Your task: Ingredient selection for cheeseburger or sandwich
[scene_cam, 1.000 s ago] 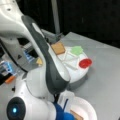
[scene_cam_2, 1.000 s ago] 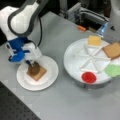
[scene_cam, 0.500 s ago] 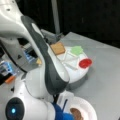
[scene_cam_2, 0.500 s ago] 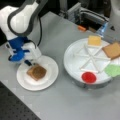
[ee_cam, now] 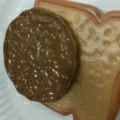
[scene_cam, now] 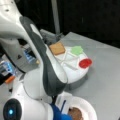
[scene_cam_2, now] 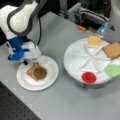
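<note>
A tan toast square (scene_cam_2: 32, 70) lies on the white round plate (scene_cam_2: 51, 75), and the brown patty (scene_cam_2: 40, 73) rests on top of it, shifted to one side. The wrist view is filled by that patty (ee_cam: 40, 57) on the toast (ee_cam: 100, 75), with no fingers showing. My gripper (scene_cam_2: 33, 60) hangs just above the plate's far-left rim, right beside the stack. In a front view the patty (scene_cam: 75, 113) peeks out under the arm. Other ingredients sit in the divided tray (scene_cam_2: 75, 57): cheese square (scene_cam_2: 94, 40), second toast (scene_cam_2: 112, 50), green leaf (scene_cam_2: 113, 70), red disc (scene_cam_2: 89, 77).
The arm's white body (scene_cam: 37, 75) blocks much of a front view. Grey boxes and cables (scene_cam_2: 87, 15) stand behind the tray, with an orange piece (scene_cam_2: 81, 28) beside them. A dark perforated board (scene_cam_2: 15, 105) lies at the near-left table edge.
The arm has shifted slightly over the plate, and a little more of the patty shows under it. The patty has shifted slightly on the toast, which stays where it was.
</note>
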You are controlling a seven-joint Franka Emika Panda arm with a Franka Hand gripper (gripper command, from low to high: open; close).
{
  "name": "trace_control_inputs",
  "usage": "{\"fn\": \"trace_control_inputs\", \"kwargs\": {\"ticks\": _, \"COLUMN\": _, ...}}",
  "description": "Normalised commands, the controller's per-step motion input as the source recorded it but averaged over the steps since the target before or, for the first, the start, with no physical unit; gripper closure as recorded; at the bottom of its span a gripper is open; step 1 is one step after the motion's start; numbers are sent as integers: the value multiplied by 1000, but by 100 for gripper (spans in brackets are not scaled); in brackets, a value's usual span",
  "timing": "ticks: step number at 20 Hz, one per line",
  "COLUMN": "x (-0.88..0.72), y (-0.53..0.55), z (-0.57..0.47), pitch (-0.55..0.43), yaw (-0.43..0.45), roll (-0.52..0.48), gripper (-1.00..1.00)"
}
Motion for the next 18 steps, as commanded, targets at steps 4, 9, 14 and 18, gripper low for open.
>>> {"fn": "trace_control_inputs", "kwargs": {"ticks": 4, "x": -15, "y": -174, "z": 23, "pitch": 22, "yaw": 180, "roll": 50, "gripper": -100}}
{"fn": "trace_control_inputs", "kwargs": {"ticks": 9, "x": -80, "y": -57, "z": 125, "pitch": 68, "yaw": 151, "roll": -8, "gripper": -100}}
{"fn": "trace_control_inputs", "kwargs": {"ticks": 14, "x": -147, "y": 127, "z": 224, "pitch": 123, "yaw": 113, "roll": -95, "gripper": -100}}
{"fn": "trace_control_inputs", "kwargs": {"ticks": 18, "x": -149, "y": 266, "z": 248, "pitch": 153, "yaw": 46, "roll": -194, "gripper": -100}}
